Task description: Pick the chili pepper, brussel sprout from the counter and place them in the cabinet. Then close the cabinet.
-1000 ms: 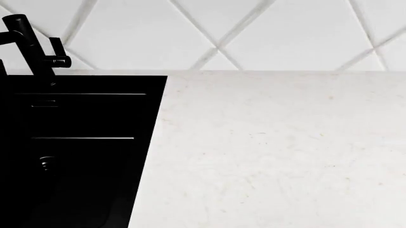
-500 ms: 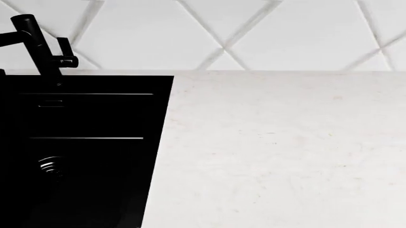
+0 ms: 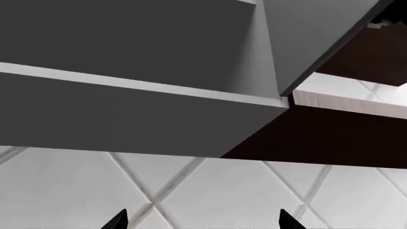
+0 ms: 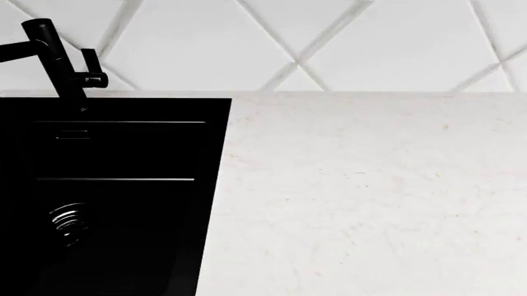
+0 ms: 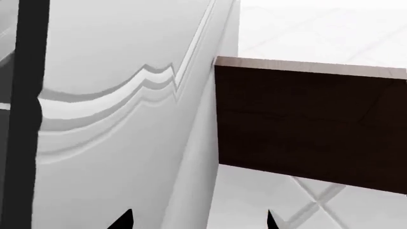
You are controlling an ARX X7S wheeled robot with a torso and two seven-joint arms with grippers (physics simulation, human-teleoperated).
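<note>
The white marble-look counter fills the right of the head view and lies bare. The chili pepper and the brussel sprout are out of view in every frame. Neither gripper shows in the head view. In the left wrist view my left gripper is open, its two black fingertips far apart and empty, facing the tiled wall below a grey cabinet with a dark brown part beside it. My right gripper is open and empty too, close to a white moulded panel and a dark brown cabinet box.
A black sink basin with a drain takes the left of the head view. A black faucet stands at its back. White diamond tiles cover the wall behind the counter.
The head view has swung slightly left: the sink edge, faucet and wall tiles have shifted right in the picture, and the drain shows more clearly.
</note>
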